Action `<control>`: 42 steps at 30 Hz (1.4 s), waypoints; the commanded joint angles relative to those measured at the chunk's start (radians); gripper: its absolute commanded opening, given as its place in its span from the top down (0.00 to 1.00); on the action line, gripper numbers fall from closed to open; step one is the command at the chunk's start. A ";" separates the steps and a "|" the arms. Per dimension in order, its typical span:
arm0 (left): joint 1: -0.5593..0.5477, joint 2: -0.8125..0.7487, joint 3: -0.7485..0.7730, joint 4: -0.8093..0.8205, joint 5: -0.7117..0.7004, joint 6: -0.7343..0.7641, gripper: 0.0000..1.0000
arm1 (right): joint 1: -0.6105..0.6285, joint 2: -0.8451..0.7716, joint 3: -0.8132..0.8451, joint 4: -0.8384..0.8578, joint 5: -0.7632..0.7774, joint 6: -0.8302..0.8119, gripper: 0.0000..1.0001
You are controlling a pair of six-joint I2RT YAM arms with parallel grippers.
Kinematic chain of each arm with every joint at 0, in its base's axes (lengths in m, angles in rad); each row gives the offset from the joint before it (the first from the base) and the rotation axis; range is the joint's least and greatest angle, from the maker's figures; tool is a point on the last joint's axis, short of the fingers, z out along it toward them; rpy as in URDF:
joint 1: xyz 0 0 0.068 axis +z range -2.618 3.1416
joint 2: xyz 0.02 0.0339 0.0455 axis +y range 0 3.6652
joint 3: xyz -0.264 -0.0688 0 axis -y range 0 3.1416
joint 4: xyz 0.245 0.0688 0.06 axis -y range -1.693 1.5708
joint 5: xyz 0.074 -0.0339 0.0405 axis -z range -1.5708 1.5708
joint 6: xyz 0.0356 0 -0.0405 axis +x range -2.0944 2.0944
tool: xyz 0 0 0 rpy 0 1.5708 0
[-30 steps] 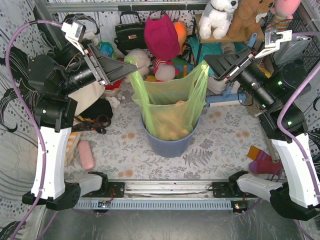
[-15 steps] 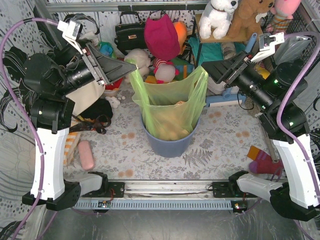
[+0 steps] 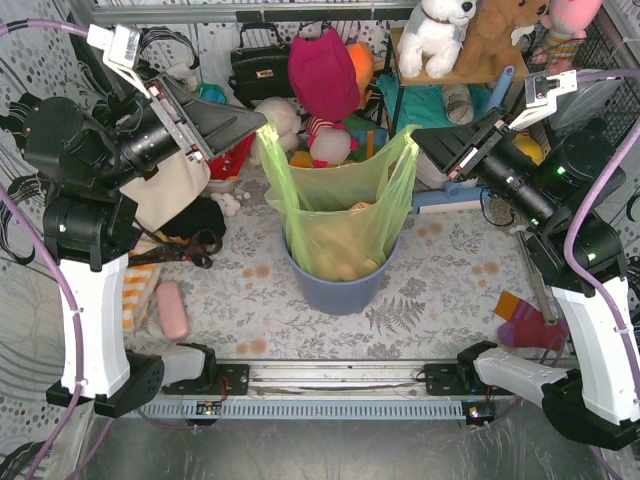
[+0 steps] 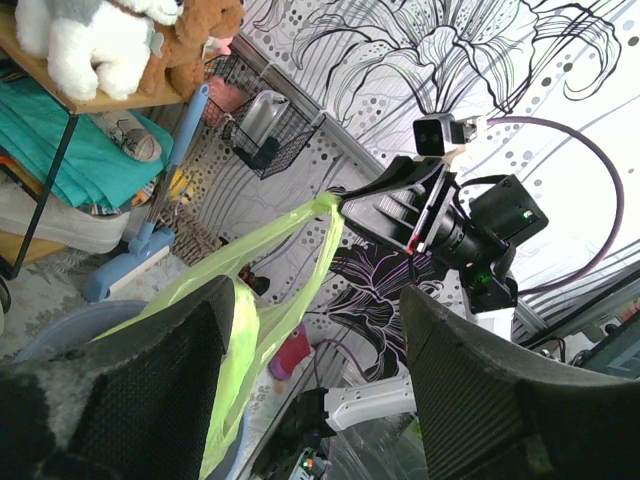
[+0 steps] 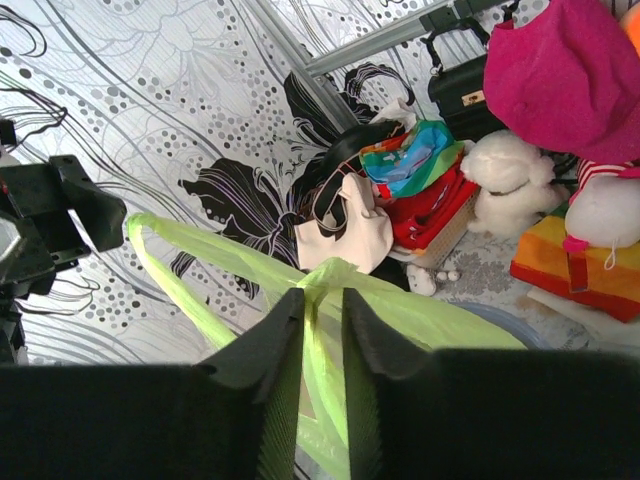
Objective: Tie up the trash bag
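Observation:
The trash bag (image 3: 340, 215), thin light-green plastic with brown paper showing through, sits in a blue-grey round bin (image 3: 340, 292) at the table's middle. Its two handles are pulled up and apart. My left gripper (image 3: 262, 122) is at the left handle's top. In the left wrist view its jaws (image 4: 318, 295) stand wide apart, and the green plastic (image 4: 270, 250) hangs beyond the fingers. My right gripper (image 3: 415, 135) is shut on the right handle. In the right wrist view (image 5: 322, 300) the plastic (image 5: 230, 265) is pinched between the pads.
Stuffed toys and a magenta bag (image 3: 322, 70) crowd the back behind the bin. A black handbag (image 3: 262, 65) and a cream tote (image 3: 175, 190) are at back left. A pink case (image 3: 170, 308) lies front left. A red-purple sock (image 3: 525, 325) lies front right.
The left arm's wrist has risen and swung a little left, its tip staying at the left handle. The right gripper has shifted slightly lower. The bag stays stretched between them.

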 commanded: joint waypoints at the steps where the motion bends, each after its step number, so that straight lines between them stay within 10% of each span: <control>1: 0.006 0.035 0.074 0.056 0.000 -0.016 0.25 | 0.001 -0.001 0.024 0.013 -0.025 0.008 0.83; 5: 0.004 0.053 0.075 0.230 0.035 -0.134 0.25 | 0.001 0.003 0.027 0.030 -0.035 0.021 1.00; 13: -0.052 0.097 0.088 0.339 -0.038 -0.200 0.27 | 0.000 0.021 0.051 0.067 -0.056 0.038 1.00; 28: -0.614 0.164 0.064 0.239 -0.464 0.064 0.29 | 0.000 0.065 0.095 0.115 -0.086 0.067 1.00; 42: -0.795 0.167 -0.052 0.277 -0.570 0.559 0.17 | 0.000 0.051 0.089 0.105 -0.090 0.061 1.00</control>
